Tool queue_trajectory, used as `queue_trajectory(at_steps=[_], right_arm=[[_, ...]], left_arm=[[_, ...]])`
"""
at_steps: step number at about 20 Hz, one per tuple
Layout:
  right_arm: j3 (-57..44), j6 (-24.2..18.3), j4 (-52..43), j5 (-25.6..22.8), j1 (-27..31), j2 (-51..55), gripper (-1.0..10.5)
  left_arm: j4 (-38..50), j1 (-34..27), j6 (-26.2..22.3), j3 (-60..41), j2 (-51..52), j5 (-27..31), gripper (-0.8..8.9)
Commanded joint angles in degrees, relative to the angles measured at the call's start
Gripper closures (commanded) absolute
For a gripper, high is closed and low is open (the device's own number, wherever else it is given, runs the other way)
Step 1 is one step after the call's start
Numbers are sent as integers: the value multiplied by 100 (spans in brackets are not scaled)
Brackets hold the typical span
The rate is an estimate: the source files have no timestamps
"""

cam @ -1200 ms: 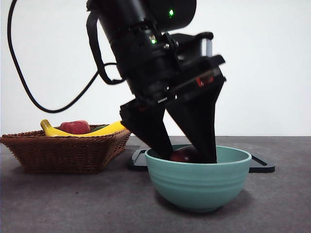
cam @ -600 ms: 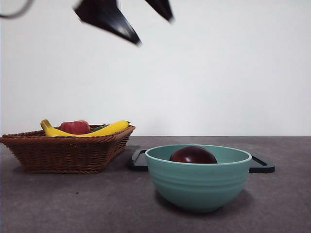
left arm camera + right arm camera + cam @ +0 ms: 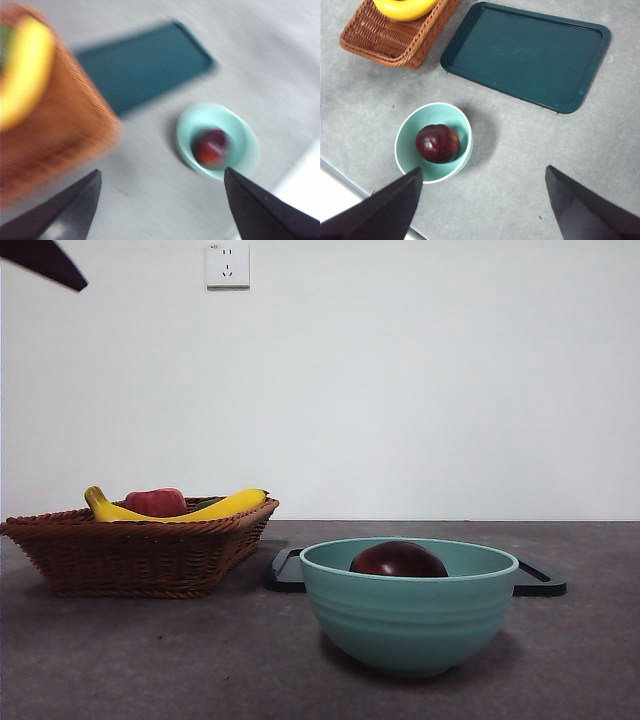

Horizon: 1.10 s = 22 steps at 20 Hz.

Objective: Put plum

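The dark maroon plum [image 3: 398, 560] lies inside the teal bowl [image 3: 410, 625] near the table's front, free of any gripper. The left wrist view is blurred; it shows the plum [image 3: 211, 147] in the bowl [image 3: 247, 145] far below my left gripper [image 3: 162, 171], whose jaws stand wide open and empty. A black jaw tip [image 3: 45, 262] shows at the front view's top left corner. My right gripper [image 3: 484, 169] is open and empty too, high above the table, with the plum [image 3: 437, 143] and bowl [image 3: 465, 145] below it.
A wicker basket [image 3: 130, 550] left of the bowl holds yellow bananas [image 3: 215, 508] and a red apple-like fruit [image 3: 155, 502]. A dark flat tray [image 3: 540, 582] lies behind the bowl. The table's edge runs close to the bowl in the right wrist view.
The gripper that stood in the bowl around the plum has let it go and risen up and to the left, leaving only a tip in the corner. The plum stays in the bowl.
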State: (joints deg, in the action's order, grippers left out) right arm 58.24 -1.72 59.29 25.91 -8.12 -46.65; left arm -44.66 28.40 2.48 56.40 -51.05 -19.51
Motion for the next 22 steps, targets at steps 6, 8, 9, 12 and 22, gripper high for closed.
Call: queue_trajectory(at_steps=[6,8,9,12,22], right_arm=[[111,24,35,28,-37,-46,555],[109,24,57,31,-37,-48,555],[109,24,76,76,-37,-48,555],[96,136,107,422,-46,-50,556],[-1596,1408,-1801,363,-1075,-590,588]], left_arm=[[-289,39,-7,-669,243,-1019,416],[-219,39,-4,-669,243,-1016,416],[-188,39,-4,-669,243,-1016,417],[-184,39,-2,-669,243,-1016,416],[-31,39,11,-669,243,-1016,416]])
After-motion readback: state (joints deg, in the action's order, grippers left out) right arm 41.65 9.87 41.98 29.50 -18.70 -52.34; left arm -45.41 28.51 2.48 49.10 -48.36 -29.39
